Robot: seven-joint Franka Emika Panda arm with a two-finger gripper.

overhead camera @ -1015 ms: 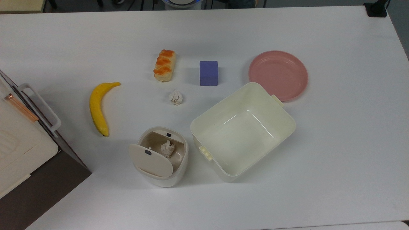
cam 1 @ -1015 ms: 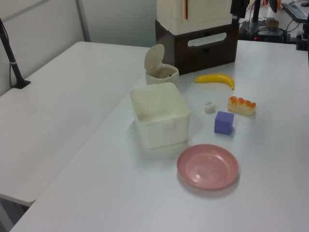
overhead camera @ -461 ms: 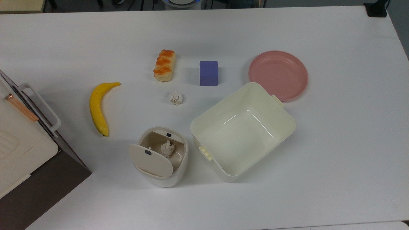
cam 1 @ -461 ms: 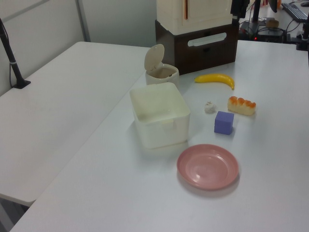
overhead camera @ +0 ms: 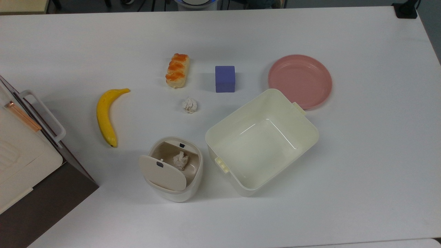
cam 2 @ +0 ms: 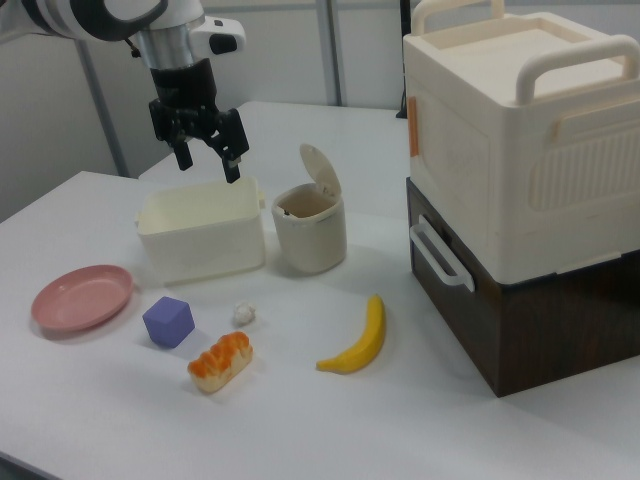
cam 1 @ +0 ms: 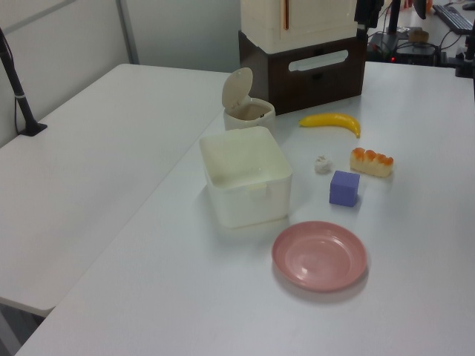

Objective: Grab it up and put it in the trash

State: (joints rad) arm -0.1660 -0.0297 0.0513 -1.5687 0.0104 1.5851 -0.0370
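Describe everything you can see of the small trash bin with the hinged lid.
The trash bin is a small, rounded, cream-beige tub, apparently plastic, standing upright on the white table. Its oval lid, bearing a small dark square mark, is swung open. A crumpled beige-grey wad lies inside. In the top view it stands just left of the cream rectangular tub, apart from it.

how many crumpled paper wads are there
2: a whitish paper ball on the table between bread and bin, and a duller wad inside the open bin. More may be hidden inside.
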